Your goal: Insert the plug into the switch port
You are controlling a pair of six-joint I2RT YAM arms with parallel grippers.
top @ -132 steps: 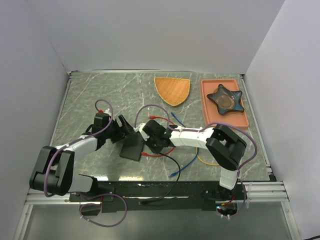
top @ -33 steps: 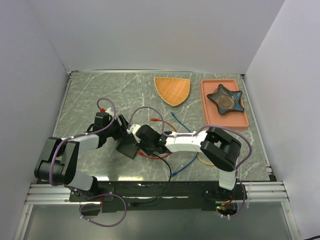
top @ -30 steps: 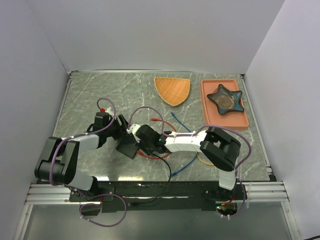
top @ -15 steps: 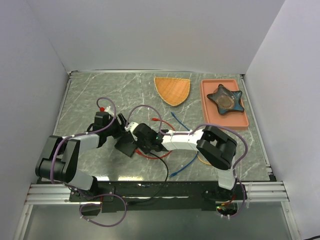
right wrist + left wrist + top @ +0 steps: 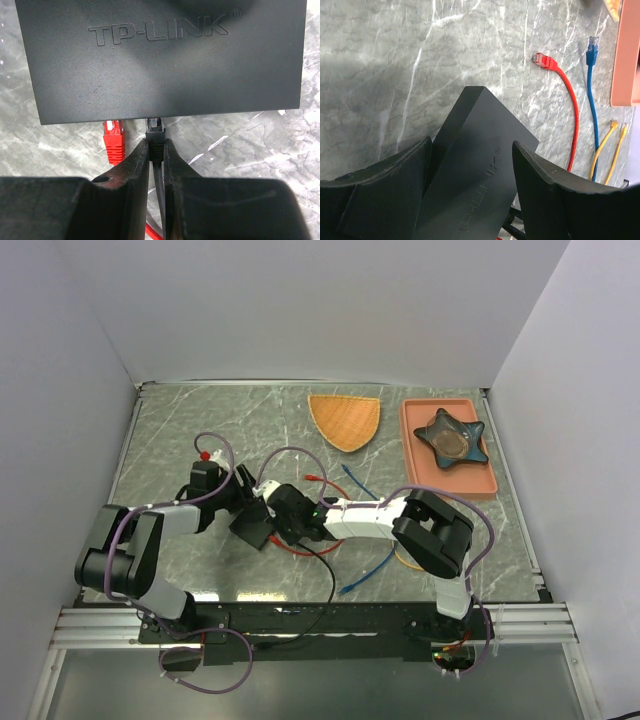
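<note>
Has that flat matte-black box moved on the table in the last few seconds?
Yes. The matte-black box slid slightly left, farther from the salmon-orange rectangular tray.

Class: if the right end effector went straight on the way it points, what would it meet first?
The long edge of the black box. The right end effector pinches a black plug whose tip is at that edge; how deep is unclear.

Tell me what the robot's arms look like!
The left arm and right arm are white tubes with chunky black joints. Loopy purple cables run along both. The left gripper and right gripper each have two smooth black fingers.
</note>
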